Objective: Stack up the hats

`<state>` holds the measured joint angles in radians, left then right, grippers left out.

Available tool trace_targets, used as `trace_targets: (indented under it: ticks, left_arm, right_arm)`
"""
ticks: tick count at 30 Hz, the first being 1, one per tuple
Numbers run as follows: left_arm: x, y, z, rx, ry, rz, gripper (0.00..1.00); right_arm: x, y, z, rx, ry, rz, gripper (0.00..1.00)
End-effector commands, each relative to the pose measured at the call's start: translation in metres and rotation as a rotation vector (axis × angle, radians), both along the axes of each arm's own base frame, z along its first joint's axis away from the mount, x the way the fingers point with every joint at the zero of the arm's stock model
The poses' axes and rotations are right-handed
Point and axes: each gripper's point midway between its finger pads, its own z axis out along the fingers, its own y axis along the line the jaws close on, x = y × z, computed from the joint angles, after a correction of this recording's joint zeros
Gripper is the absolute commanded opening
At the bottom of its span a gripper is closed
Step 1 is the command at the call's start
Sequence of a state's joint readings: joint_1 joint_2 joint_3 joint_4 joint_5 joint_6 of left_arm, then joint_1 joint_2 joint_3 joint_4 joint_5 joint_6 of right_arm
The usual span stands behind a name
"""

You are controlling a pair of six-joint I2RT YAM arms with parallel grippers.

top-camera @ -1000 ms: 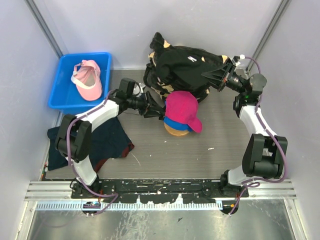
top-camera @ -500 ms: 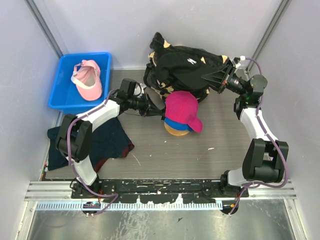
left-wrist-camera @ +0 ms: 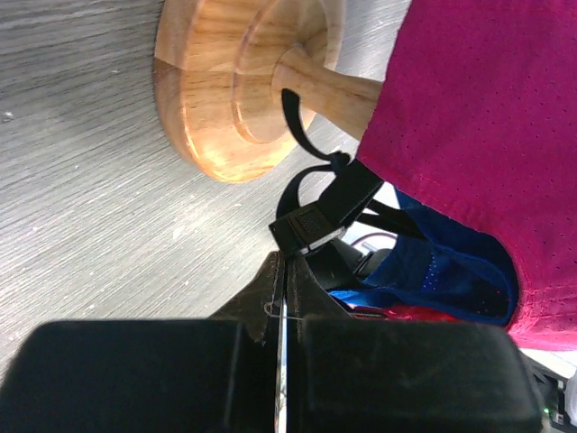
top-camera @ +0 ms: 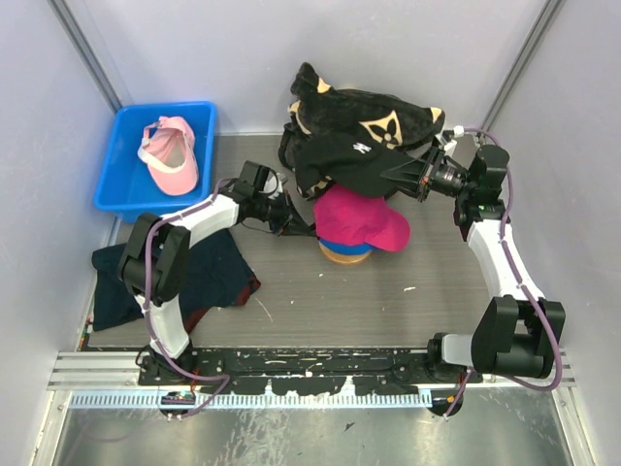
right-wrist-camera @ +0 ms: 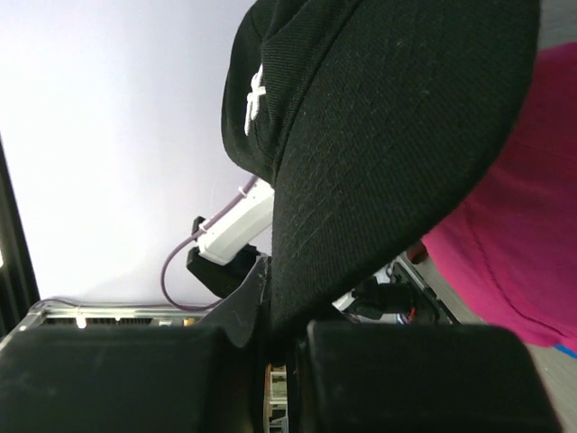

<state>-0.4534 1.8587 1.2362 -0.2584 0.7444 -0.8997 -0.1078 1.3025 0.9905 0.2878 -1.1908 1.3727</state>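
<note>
Counting four hats: one magenta hat [top-camera: 354, 216] sits over one blue hat [top-camera: 342, 246] on a single wooden stand [top-camera: 344, 256] mid-bench [top-camera: 388, 301]. One pink hat [top-camera: 170, 155] lies in the one blue bin [top-camera: 126, 146] at far left. One black hat [top-camera: 349, 160] hangs just above and behind the magenta one, its brim clamped in the right end effector [top-camera: 393, 173]. The left end effector [top-camera: 301, 225] has its fingers pressed together at the black back strap [left-wrist-camera: 311, 225] under the magenta hat; whether the strap is caught, I cannot tell.
</note>
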Motion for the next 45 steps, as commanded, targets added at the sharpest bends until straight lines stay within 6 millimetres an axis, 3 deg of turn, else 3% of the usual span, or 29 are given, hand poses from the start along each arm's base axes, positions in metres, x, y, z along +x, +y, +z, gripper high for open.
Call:
trace_targets:
  ticks: [1, 12, 15, 18, 21, 27, 33, 37, 45]
  left_arm:
    - [-0.003, 0.006, -0.016, 0.051, 0.015, -0.019, 0.03]
    - [0.006, 0.002, -0.012, 0.047, 0.0, -0.02, 0.03]
    - [0.007, 0.001, -0.012, 0.044, 0.001, -0.018, 0.03]
    - [0.007, 0.001, -0.013, 0.044, 0.006, -0.017, 0.03]
    - [0.008, 0.0, -0.014, 0.042, 0.01, -0.015, 0.03]
    - [0.009, -0.001, -0.011, 0.036, 0.004, -0.011, 0.03]
    - [0.01, -0.001, -0.012, 0.033, 0.01, -0.008, 0.03]
    - [0.011, -0.002, -0.014, 0.033, 0.015, -0.007, 0.03]
    - [0.015, -0.003, -0.019, 0.037, 0.024, -0.007, 0.02]
  right_arm:
    - [-0.015, 0.003, -0.009, -0.074, -0.031, 0.015, 0.01]
    - [-0.005, 0.011, -0.032, -0.058, 0.024, 0.045, 0.01]
    - [0.003, 0.02, -0.02, -0.024, -0.022, 0.049, 0.01]
    - [0.012, 0.034, 0.008, 0.027, -0.126, 0.065, 0.01]
    - [0.02, 0.047, 0.015, 0.024, -0.158, 0.091, 0.01]
    - [0.019, 0.046, -0.013, -0.092, -0.077, 0.101, 0.01]
    - [0.006, 0.037, -0.041, -0.176, -0.045, 0.102, 0.01]
    - [-0.007, 0.027, -0.058, -0.188, -0.002, 0.097, 0.01]
    - [-0.039, 0.013, -0.073, -0.192, 0.039, 0.095, 0.01]
